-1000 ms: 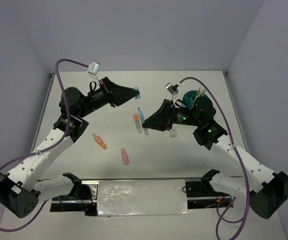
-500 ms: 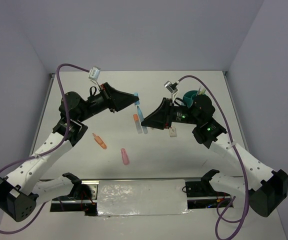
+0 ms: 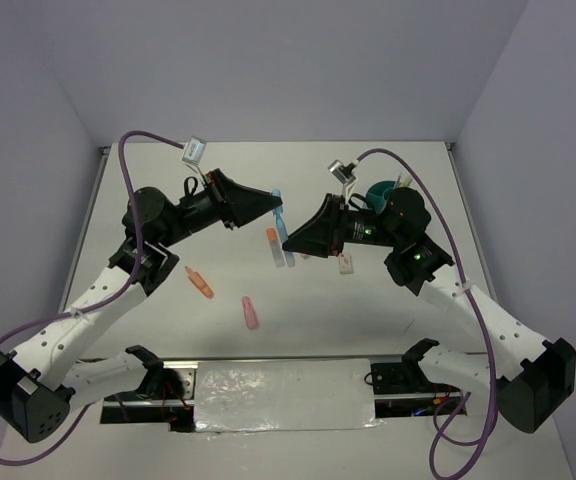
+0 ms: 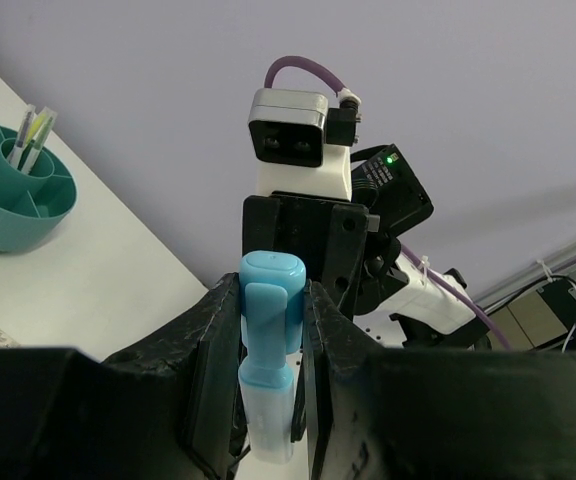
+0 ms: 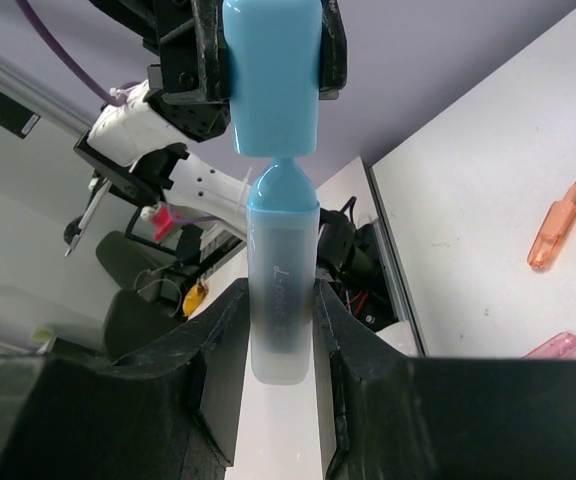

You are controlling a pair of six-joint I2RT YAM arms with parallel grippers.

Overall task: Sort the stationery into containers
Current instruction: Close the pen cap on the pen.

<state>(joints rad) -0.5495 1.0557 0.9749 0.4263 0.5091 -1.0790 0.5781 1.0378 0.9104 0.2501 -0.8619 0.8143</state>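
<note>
A blue highlighter [image 3: 279,213] hangs in the air between both grippers, above the middle of the table. My left gripper [image 4: 268,300] is shut on its blue cap [image 4: 268,300]. My right gripper [image 5: 281,320] is shut on its translucent body [image 5: 281,290]; the cap's [image 5: 270,70] mouth sits against the body's blue tip. The teal organiser [image 3: 379,192] stands at the back right behind my right arm, with thin pens [image 4: 30,140] upright in one compartment [image 4: 13,195]. On the table lie an orange highlighter [image 3: 200,283] and a pink highlighter [image 3: 250,313].
Under the held highlighter lies an orange-capped marker with a translucent body. A small white eraser [image 3: 345,264] lies beneath my right gripper. The orange highlighter [image 5: 554,238] and the pink one [image 5: 553,346] also show in the right wrist view.
My left gripper has carried the blue cap a little right and nearer, up to the highlighter body held by the right gripper. The right arm has barely moved.
</note>
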